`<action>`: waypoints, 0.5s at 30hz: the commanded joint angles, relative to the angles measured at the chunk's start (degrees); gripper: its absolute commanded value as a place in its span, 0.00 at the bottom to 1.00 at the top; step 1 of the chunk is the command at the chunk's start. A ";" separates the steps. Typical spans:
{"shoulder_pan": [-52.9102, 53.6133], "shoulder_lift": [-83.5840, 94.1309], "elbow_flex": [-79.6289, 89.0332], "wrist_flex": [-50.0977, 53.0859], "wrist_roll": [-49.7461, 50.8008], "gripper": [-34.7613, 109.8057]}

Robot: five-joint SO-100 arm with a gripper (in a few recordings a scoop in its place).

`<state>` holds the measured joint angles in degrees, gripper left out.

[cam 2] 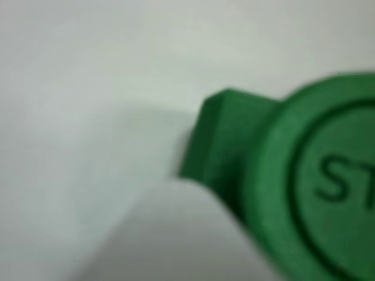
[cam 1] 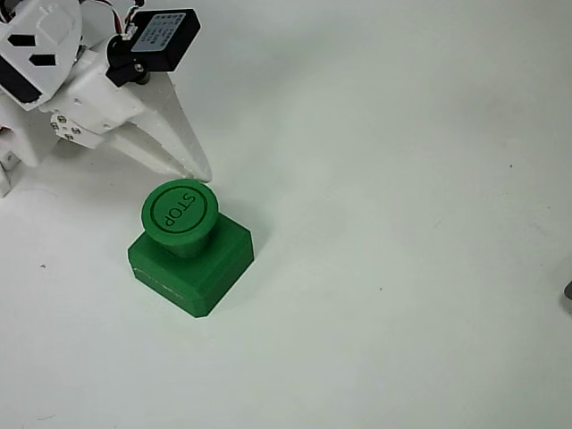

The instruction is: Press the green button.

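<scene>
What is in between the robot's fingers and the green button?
Nothing visible. In the overhead view the gripper sits just above the rim of the green button, with only bare white table around them. Whether they touch cannot be told.

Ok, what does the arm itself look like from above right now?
White plastic arm, with the gripper tapering to a long pointed white finger. A black motor block with a white printed label sits on top, thin wires run from it, and small screws show on the white body.

Bare table (cam 1: 402,179) all around green button (cam 1: 180,208); nothing blocks.
</scene>
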<state>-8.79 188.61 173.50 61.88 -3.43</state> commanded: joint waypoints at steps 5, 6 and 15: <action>-1.85 0.97 2.02 2.55 2.37 0.24; -1.85 0.97 2.02 3.08 2.55 0.24; -2.02 0.97 2.02 10.90 7.29 0.24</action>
<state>-9.67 188.35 175.96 71.63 3.34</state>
